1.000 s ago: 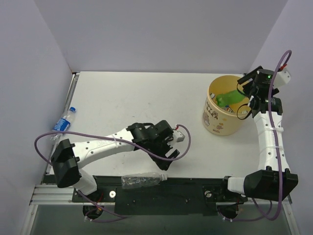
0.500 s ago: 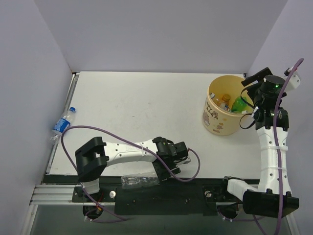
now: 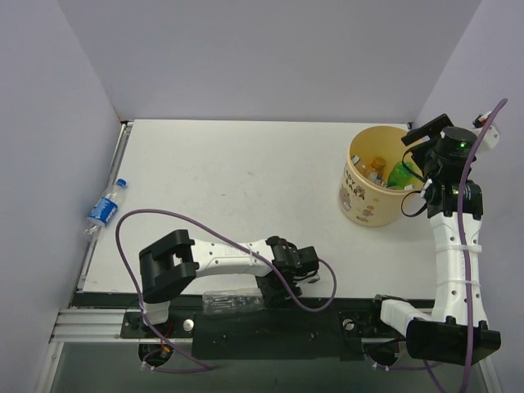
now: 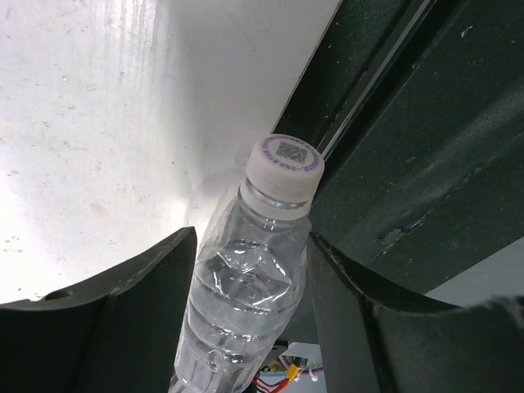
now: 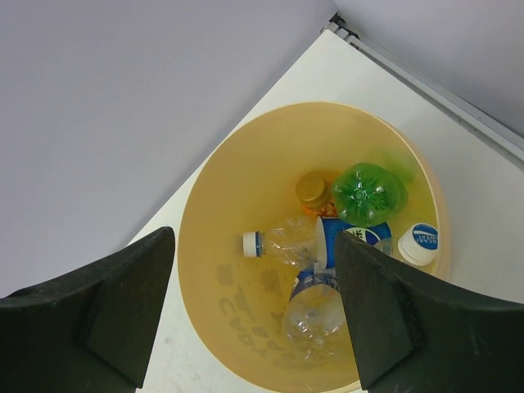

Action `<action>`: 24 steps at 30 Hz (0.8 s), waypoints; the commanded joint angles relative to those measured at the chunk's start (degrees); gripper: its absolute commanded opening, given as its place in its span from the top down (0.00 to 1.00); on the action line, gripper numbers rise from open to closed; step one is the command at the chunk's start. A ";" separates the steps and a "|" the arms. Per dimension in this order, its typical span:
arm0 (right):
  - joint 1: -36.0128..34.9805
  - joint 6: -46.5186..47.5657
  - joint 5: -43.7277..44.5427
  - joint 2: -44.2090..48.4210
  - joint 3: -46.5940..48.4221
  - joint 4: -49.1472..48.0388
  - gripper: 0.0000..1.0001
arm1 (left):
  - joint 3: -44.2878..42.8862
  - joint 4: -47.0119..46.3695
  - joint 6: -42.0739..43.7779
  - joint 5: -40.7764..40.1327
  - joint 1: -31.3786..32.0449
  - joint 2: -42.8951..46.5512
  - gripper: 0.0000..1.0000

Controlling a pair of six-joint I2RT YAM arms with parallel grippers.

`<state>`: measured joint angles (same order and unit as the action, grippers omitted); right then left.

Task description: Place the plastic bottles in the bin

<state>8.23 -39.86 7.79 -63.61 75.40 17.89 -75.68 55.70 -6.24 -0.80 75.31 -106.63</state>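
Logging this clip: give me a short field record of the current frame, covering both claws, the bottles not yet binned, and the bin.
left claw: fingers either side of the clear bottle at the near edge of the table; grip unclear
right claw: open, empty, above the bin
bottles outside bin: clear bottle; blue-labelled bottle at the table's left edge
bin contents: green bottle plus several others
task state: unfinished

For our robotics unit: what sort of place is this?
Likely a robot test cell: a left arm and right arm bolted to a white table, plain walls around it, a bin of plastic bottles.
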 commanded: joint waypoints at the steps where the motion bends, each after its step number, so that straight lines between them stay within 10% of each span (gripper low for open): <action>1: 0.21 -0.40 -0.67 1.47 -0.25 -0.66 0.27 | -0.17 -1.91 1.32 -1.05 -0.16 -1.56 0.39; 7: 0.21 -0.22 -0.76 1.56 -0.42 -0.49 0.27 | -1.75 0.01 1.32 -2.89 -0.16 -2.62 0.49; 12: 0.21 -0.05 -0.24 2.18 -0.34 -0.40 0.27 | -5.44 5.54 0.79 -7.54 -0.16 1.23 0.78; 24: 0.21 -0.48 -1.90 4.99 0.89 1.00 0.27 | -22.90 1.61 -3.16 -4.48 -14.90 3.72 0.81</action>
<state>8.23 -40.25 6.98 -60.82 75.40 18.37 -90.94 61.21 -6.72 -7.64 67.18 -102.67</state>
